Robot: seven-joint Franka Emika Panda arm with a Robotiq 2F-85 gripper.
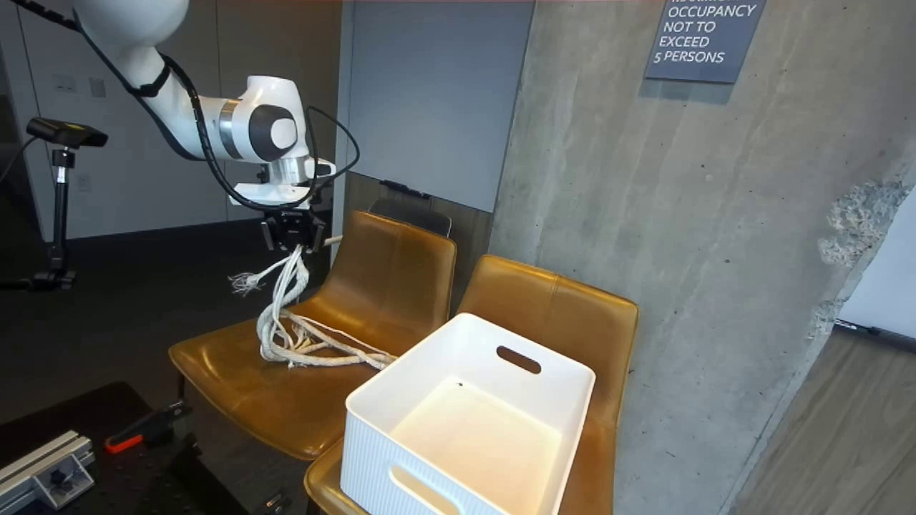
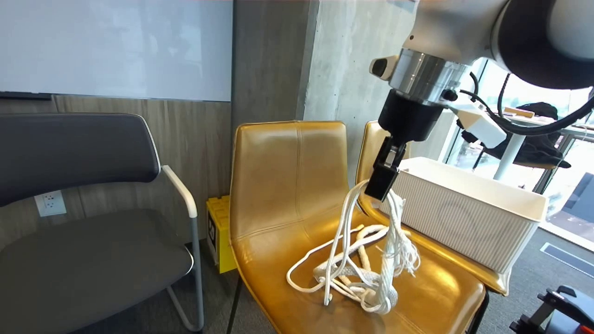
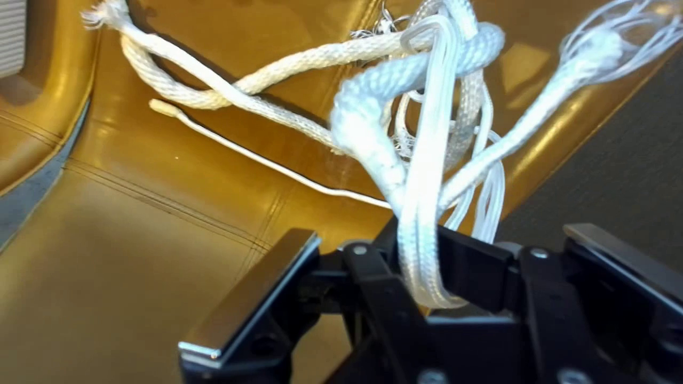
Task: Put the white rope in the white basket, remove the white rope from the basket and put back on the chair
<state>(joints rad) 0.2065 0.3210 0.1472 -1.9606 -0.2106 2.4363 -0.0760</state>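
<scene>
In the end effector, frayed white rope.

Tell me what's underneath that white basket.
The white basket stands on a brown chair. A strip of seat shows; the part directly underneath is covered, so anything else there can't be seen.

Concrete wall: gray, chipped rough toward its right edge in an exterior view.
Sign: high on the concrete, occupancy not to exceed 5 persons.
Whiteboard: left of the concrete, above wood-grain paneling.
Gray armchair: near left, before the paneling.
Floor: gray carpet.
Windows: far right, bright with daylight.
Table: by the windows.
</scene>
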